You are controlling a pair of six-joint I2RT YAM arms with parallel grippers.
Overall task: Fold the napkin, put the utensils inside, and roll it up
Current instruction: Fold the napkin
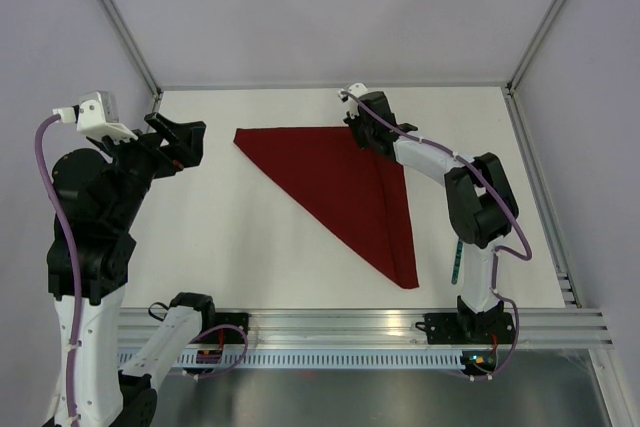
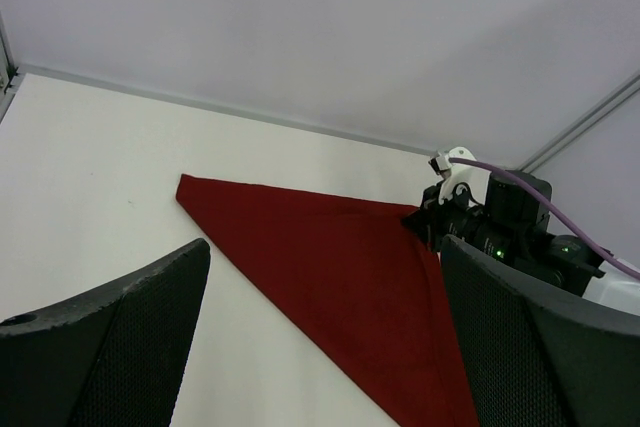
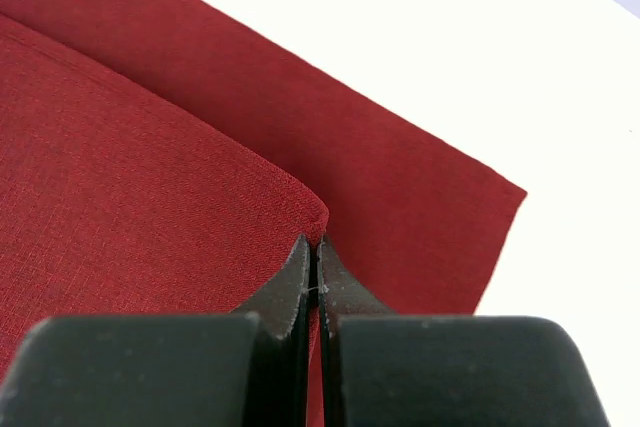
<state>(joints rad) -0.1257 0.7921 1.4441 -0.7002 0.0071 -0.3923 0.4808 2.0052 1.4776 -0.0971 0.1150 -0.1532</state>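
Nearest is a ribbed aluminium rail [image 1: 400, 322] along the near edge of the white table [image 1: 250, 247], carrying both arm bases. Beyond it lies the napkin [image 1: 340, 187], dark red cloth folded to a triangle and flat on the table. Its sharpest tip points toward the rail and its long straight edge lies on the far side, parallel to the rail. A slanted edge runs from the far left corner down to the near tip. A narrow band along the napkin's right-hand edge shows the lower layer reaching a little past the upper one. Fork [image 1: 455, 267]: only a slim teal-green handle shows, just right of the napkin's near tip, apart from the cloth and largely hidden behind the right arm; the head cannot be made out. Left gripper [image 1: 188, 145]: held above the table to the left of the napkin's far left corner, clear of the cloth, jaws spread wide with nothing between them. Its wrist view looks across the napkin between two black textured fingers [image 2: 120, 337]. Right gripper [image 3: 315, 247]: at the napkin's far right corner, fingers pressed together and pinching the corner of the upper layer, which bunches into a small ridge at the tips. The lower layer's corner lies flat on the table just beyond. Farthest is a plain pale wall [image 1: 330, 7] behind the napkin's far edge.
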